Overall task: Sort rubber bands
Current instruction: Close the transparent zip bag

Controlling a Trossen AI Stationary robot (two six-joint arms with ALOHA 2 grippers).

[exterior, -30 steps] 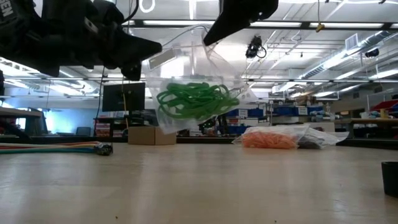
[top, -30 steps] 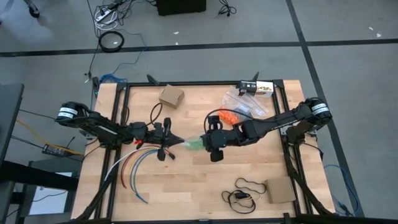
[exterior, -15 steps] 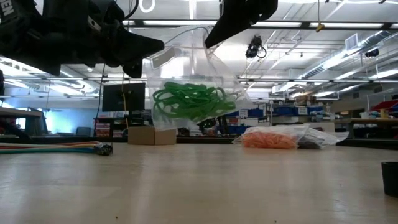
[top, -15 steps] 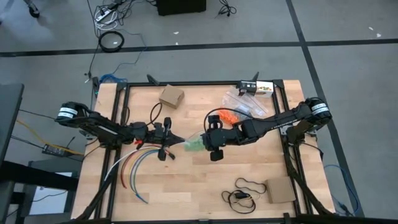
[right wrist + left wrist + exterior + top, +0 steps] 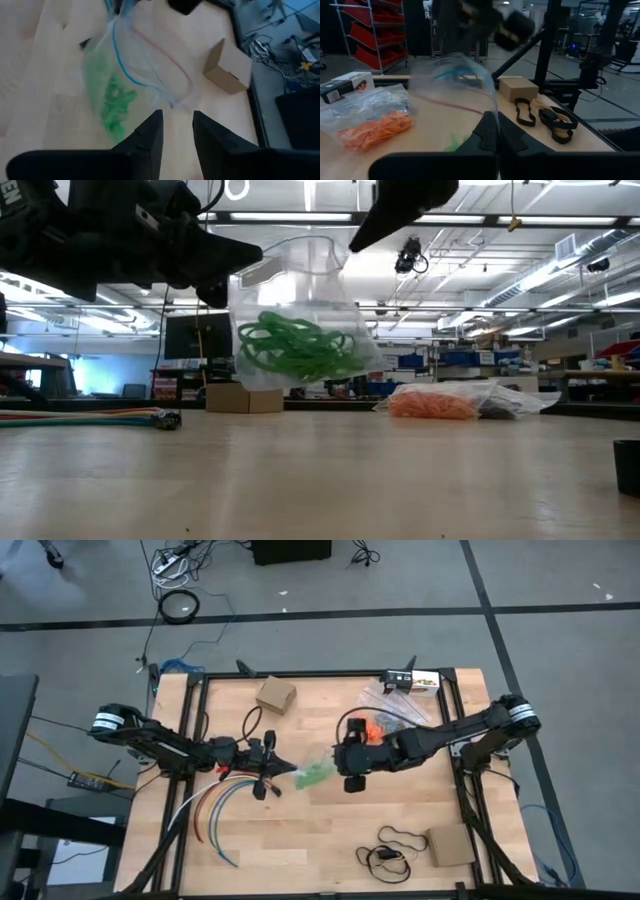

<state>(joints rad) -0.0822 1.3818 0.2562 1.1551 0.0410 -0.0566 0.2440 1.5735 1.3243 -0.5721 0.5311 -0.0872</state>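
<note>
A pale wooden tabletop [image 5: 300, 830] in a dark metal frame stands on a grey floor; the low view looks across it into a workshop with strip lights and shelving. Near the left edge a fan of long coloured cables [image 5: 215, 808] curves over the wood. The left arm reaches in from that edge, and the left gripper [image 5: 287, 768] is clamped tight on the rim of a clear zip bag [image 5: 290, 320], holding it off the tabletop near the middle. Inside the bag sits a tangle of green rubber bands [image 5: 295, 348], hanging just beyond and below the left gripper's fingertips. Toward the far edge lies a small cardboard box [image 5: 275, 695]. Just right of the bag, the right gripper [image 5: 176, 120] hovers with its fingers [image 5: 150, 131] parted to a narrow gap, holding nothing; the bag's mouth lies just ahead of them, and whether they touch the plastic cannot be told. Behind the right arm, toward the far right corner, another clear bag holds a heap of orange rubber bands [image 5: 432, 404], resting on the wood well apart from the left gripper. Near the front edge, right of centre, lie a thin black cord loop [image 5: 392, 848] and a cardboard box [image 5: 452, 846].
</note>
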